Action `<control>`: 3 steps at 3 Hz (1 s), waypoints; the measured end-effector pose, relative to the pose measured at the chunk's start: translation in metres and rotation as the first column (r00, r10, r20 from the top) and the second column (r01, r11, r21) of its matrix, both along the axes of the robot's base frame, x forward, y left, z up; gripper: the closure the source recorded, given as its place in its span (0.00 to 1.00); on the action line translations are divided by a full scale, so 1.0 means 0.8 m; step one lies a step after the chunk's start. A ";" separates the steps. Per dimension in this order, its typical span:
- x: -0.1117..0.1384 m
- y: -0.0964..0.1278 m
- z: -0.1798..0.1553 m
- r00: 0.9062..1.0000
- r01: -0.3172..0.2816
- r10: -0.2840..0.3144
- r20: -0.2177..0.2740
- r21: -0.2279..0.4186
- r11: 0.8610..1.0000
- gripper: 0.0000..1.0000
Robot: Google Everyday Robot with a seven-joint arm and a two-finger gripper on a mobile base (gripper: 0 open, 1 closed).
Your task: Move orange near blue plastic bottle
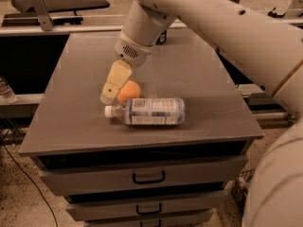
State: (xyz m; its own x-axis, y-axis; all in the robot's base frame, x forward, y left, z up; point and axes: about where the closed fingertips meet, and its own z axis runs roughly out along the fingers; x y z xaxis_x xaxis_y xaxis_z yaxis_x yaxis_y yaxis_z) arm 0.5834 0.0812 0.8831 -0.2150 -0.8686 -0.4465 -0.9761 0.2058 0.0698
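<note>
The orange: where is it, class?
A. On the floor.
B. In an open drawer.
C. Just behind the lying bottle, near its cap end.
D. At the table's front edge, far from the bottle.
C: the orange sits on the table just behind the bottle, by its cap, with the tool beside it.

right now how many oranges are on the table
1. The orange sits just behind the blue plastic bottle, near its cap end, with the gripper close beside it. The arm may hide others.
</note>
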 end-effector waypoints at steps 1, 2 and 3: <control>0.010 -0.027 0.013 0.997 0.064 -0.067 0.043 0.058 0.996 0.00; 0.019 -0.063 0.029 0.984 0.121 -0.141 0.105 0.174 0.977 0.00; 0.039 -0.117 0.055 0.948 0.173 -0.246 0.204 0.317 0.932 0.00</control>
